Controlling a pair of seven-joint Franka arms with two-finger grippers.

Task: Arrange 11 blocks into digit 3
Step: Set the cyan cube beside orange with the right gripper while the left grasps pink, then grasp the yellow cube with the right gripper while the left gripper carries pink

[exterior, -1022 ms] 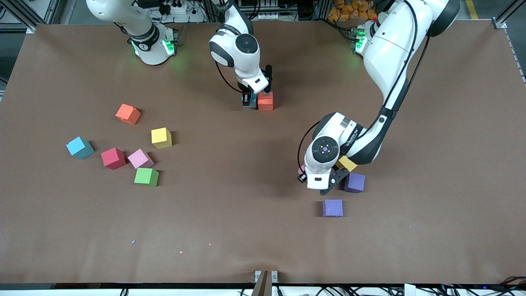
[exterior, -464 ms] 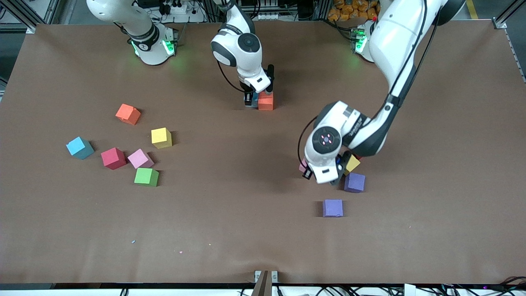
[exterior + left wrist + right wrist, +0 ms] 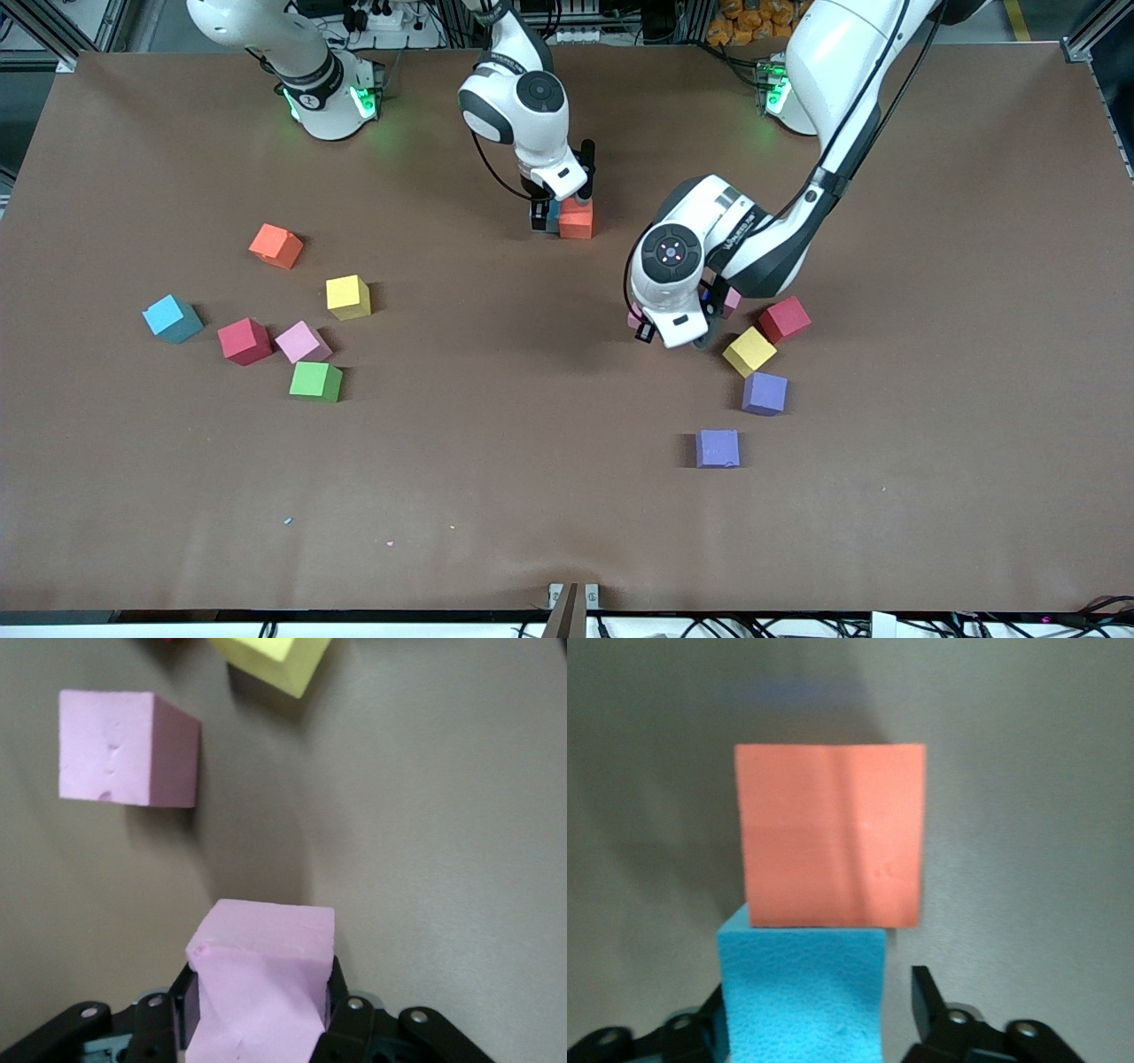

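Note:
My left gripper (image 3: pixel 678 332) (image 3: pixel 261 979) is shut on a pink block (image 3: pixel 261 992) and holds it above the table, beside a second pink block (image 3: pixel 124 749) (image 3: pixel 731 301). A yellow block (image 3: pixel 749 351), a red block (image 3: pixel 783 319) and two purple blocks (image 3: pixel 765 393) (image 3: pixel 718 448) lie close by. My right gripper (image 3: pixel 547 215) (image 3: pixel 819 992) is low at the table's middle, open around a blue block (image 3: pixel 802 992) that touches an orange-red block (image 3: pixel 831 835) (image 3: pixel 575 221). One finger (image 3: pixel 926 997) stands clear of the blue block.
Toward the right arm's end lie several loose blocks: orange (image 3: pixel 275 245), yellow (image 3: pixel 347 297), blue (image 3: pixel 172 319), red (image 3: pixel 244 341), pink (image 3: pixel 303 342) and green (image 3: pixel 315 381). The brown table (image 3: pixel 496 461) has a clamp at its near edge (image 3: pixel 573 602).
My left gripper has risen with the pink block and moved away from the purple blocks toward the bases, uncovering the yellow and red blocks. My right gripper has barely shifted.

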